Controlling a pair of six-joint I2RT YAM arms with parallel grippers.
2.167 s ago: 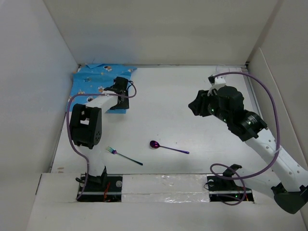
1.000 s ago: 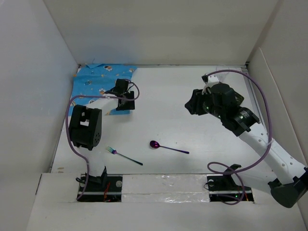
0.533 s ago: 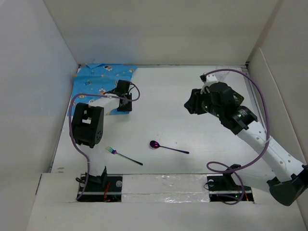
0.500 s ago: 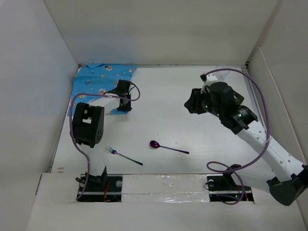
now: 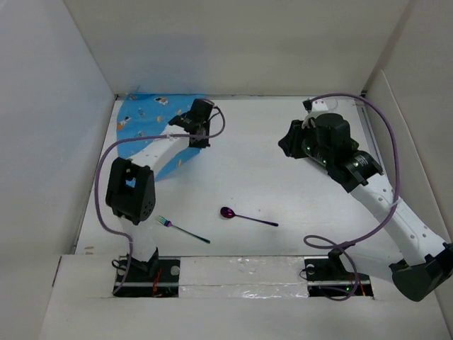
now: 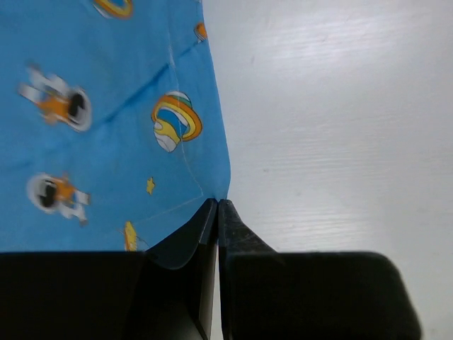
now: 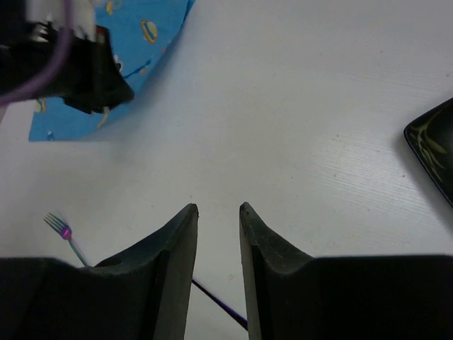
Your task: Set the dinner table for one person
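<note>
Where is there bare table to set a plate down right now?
The widest bare patch of dinner table lies mid-table, bordered by the placemat and left gripper, the right gripper, and the spoon nearer the bases. Crowded: the near-left strip with fork and left arm.

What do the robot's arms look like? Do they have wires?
Yes! Both the left arm and the right arm are long white tubes joined by chunky black blocks. A purple cable loops along each one. The fingers at the ends are black, smooth and pointed, like little beaks.
</note>
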